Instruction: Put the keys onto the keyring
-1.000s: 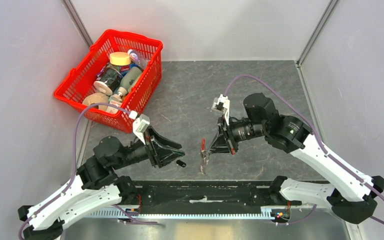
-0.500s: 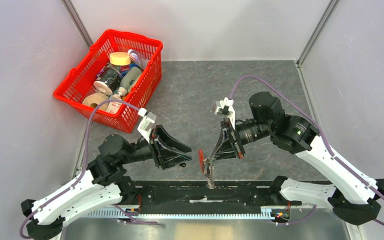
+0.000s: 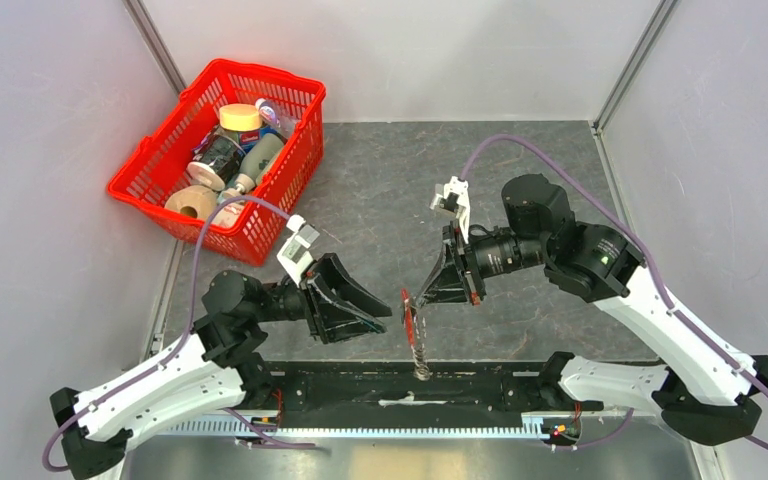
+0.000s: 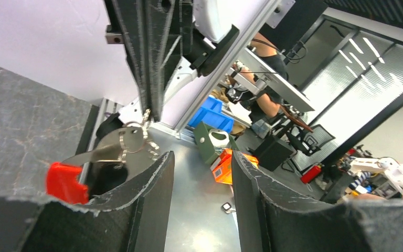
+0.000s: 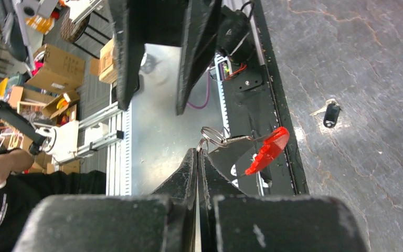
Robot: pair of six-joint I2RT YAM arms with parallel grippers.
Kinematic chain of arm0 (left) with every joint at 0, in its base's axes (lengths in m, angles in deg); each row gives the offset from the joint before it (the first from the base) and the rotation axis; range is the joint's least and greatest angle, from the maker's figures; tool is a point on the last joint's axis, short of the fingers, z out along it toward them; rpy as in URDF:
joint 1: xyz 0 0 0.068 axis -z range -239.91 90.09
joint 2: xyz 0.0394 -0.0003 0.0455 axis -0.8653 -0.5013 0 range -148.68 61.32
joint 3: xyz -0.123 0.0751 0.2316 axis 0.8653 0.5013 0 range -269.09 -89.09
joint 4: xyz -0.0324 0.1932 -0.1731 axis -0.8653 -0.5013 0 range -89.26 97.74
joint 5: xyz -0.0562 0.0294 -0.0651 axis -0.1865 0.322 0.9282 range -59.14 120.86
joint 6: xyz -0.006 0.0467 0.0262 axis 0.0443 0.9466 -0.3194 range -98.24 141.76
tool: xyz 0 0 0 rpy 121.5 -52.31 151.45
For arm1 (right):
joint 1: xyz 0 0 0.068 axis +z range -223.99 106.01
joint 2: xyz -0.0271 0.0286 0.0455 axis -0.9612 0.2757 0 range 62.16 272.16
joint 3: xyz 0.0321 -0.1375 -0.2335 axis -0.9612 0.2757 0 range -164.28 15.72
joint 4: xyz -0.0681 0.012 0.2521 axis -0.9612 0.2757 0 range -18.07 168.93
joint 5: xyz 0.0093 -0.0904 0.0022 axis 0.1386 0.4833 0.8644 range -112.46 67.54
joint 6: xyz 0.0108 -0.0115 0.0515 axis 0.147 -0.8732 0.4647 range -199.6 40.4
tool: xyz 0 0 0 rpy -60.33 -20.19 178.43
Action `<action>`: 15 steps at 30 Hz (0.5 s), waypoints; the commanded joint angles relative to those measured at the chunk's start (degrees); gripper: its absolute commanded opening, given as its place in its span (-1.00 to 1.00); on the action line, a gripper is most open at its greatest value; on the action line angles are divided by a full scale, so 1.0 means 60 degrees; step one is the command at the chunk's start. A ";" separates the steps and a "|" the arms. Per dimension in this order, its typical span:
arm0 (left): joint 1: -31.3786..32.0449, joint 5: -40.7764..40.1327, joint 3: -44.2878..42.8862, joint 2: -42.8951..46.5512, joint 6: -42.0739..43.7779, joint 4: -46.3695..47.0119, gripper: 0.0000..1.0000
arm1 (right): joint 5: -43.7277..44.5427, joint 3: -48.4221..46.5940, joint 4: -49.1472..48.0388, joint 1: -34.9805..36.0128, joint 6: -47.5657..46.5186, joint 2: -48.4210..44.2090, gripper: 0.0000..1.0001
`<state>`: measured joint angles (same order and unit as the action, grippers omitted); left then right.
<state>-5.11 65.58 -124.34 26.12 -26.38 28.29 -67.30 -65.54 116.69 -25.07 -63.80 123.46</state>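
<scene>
My right gripper [image 3: 423,297] [image 5: 198,152] is shut on the silvery ring of the keyring [image 5: 214,137], held above the table's front edge. The red tag [image 3: 407,306] [image 5: 267,149] hangs beside it, and a silvery piece [image 3: 419,360] dangles down over the front rail. My left gripper [image 3: 376,320] [image 4: 202,157] stands open just left of the keyring, nothing between its fingers. In the left wrist view the keyring [image 4: 131,144] and red tag [image 4: 62,181] sit to the left of my fingers. One key [image 5: 331,113], black head and silver blade, lies on the table; the top view hides it.
A red basket [image 3: 260,70] full of bottles and tape rolls stands at the back left. The black front rail [image 3: 480,385] runs along the near edge under the keyring. Grey walls close in both sides.
My left gripper has moved right, over the spot where the key lay, up close to the keyring. The right gripper shifted slightly, and the keyring's dangling piece now hangs lower over the rail.
</scene>
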 commanded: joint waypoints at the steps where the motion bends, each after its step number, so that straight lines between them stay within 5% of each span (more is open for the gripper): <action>1: -0.0008 0.0742 0.0136 -0.0291 -0.1029 0.1734 0.01 | 0.0794 -0.0546 -0.0217 0.0034 0.0546 0.0133 -1.00; 15: -0.0011 0.0845 0.0235 -0.1179 -0.1345 0.2753 0.01 | 0.1053 -0.0389 -0.1023 0.0034 0.1634 -0.0046 -1.00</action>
<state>-5.11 69.01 -123.03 20.29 -32.35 40.51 -60.55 -66.13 115.35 -25.07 -56.55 124.79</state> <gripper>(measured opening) 0.509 0.007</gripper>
